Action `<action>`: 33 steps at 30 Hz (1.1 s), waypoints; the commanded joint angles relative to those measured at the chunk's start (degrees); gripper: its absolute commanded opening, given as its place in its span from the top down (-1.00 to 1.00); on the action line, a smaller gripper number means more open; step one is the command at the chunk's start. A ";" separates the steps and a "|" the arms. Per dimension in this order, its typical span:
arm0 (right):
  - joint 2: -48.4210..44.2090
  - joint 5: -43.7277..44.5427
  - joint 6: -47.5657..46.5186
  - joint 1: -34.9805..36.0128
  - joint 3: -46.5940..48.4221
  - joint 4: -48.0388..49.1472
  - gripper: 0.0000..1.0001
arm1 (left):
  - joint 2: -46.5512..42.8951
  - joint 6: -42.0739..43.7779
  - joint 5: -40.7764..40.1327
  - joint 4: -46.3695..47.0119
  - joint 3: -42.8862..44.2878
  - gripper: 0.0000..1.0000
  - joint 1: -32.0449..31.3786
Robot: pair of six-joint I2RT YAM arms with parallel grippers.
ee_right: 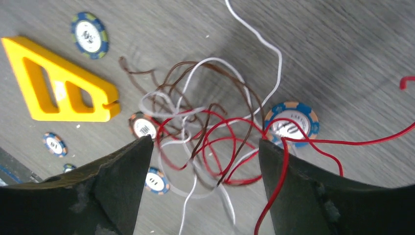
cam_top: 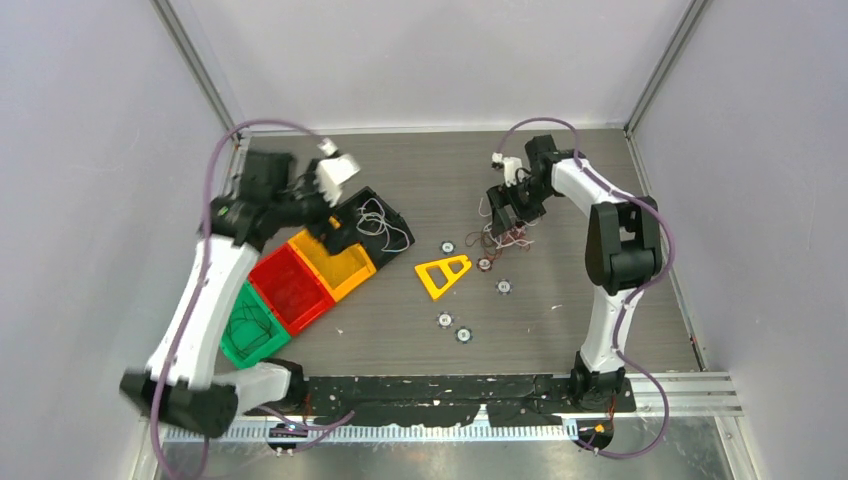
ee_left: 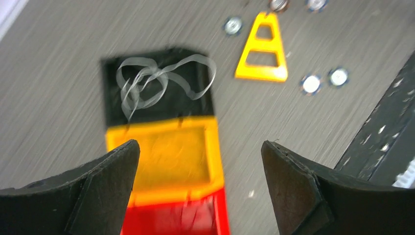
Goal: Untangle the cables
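A tangle of thin red, brown and white cables (ee_right: 210, 137) lies on the grey table, right of centre (cam_top: 500, 240). My right gripper (ee_right: 205, 152) hangs open just above it, loops lying between the wide-apart fingers and one red strand crossing the right finger (ee_right: 293, 186); in the top view this gripper (cam_top: 503, 212) is at the tangle's far side. A loose white cable (ee_left: 156, 81) curls in the black bin (cam_top: 375, 200). A black cable (cam_top: 250, 325) lies in the green bin. My left gripper (ee_left: 200, 161) (cam_top: 335, 178) is open and empty, high above the bins.
An orange bin (ee_left: 166, 156), a red bin (cam_top: 290, 290) and a green bin (cam_top: 225, 345) stand in a row with the black one at the right. A yellow triangular frame (cam_top: 443, 273) and several poker chips (ee_right: 291, 122) lie near the tangle.
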 commanded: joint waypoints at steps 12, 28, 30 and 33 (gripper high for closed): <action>-9.87 -19.98 -3.19 -0.72 -3.46 -2.18 0.89 | 34.29 -29.18 16.98 44.02 10.99 -0.29 -22.18; -16.51 -28.82 -5.90 -0.71 -2.08 -8.07 0.89 | 45.59 -34.50 14.53 48.34 16.36 -0.16 -27.61; -16.99 -28.86 -4.42 -0.94 -1.76 -7.80 0.89 | 42.67 -37.11 15.03 55.05 11.17 -0.20 -26.82; -18.38 -29.57 2.96 -1.67 -3.51 -3.22 0.89 | 36.55 -40.64 13.28 68.06 -0.93 -0.35 -25.80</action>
